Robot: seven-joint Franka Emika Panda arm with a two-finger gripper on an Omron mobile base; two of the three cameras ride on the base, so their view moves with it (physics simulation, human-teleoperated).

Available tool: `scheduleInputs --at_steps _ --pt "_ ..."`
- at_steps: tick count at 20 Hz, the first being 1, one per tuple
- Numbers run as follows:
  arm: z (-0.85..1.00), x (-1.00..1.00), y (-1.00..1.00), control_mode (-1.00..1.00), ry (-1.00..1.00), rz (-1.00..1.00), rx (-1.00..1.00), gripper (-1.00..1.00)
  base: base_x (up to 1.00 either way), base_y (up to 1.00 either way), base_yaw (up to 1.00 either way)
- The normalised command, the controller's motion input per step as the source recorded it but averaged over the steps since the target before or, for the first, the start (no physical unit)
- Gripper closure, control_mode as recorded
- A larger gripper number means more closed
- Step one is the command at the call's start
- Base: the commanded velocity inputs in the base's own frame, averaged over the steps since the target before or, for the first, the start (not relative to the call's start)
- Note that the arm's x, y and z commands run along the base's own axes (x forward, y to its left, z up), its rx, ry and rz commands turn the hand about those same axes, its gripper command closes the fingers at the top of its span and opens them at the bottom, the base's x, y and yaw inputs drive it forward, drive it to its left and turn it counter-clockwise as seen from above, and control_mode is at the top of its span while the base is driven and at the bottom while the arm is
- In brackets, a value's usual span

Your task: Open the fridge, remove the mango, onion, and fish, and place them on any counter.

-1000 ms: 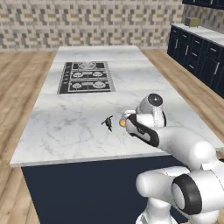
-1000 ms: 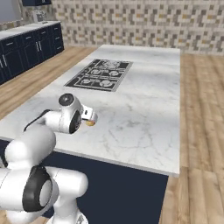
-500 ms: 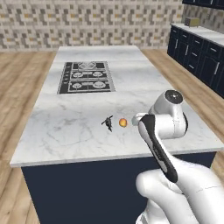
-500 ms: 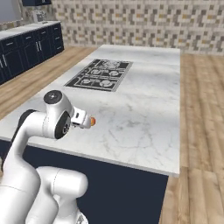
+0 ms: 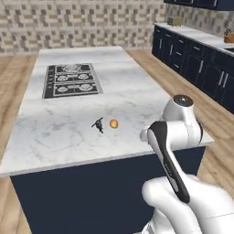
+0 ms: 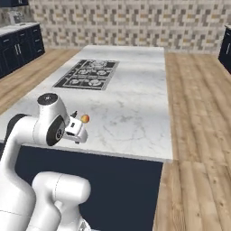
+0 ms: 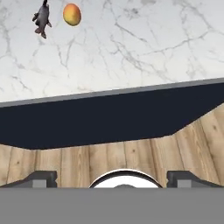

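Fish (image 5: 98, 124), tiny, dark grey-black, slender with thin fins, lying on your white veined marble surface (image 5: 132, 91) just beside a small orange-yellow mango (image 5: 114, 123), black cooktop (image 5: 71, 79) well beyond, your jaws wide apart, holding nothing, hanging off the surface's near edge.

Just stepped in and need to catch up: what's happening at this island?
The fish and the mango lie side by side, apart, on the marble counter, in front of the gas cooktop. The robot's tool is open and empty, out past the counter's near edge above the wood floor.
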Motion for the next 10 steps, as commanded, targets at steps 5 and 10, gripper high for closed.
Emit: scheduleInputs --at_steps 5,10 --pt "0.0 0.0 0.0 1.0 0.0 0.0 0.0 -1.0 -0.53 0.0 -0.82" --pt "0.0 0.0 0.0 1.0 0.0 0.0 0.0 -1.0 -0.36 -0.1 -0.84"
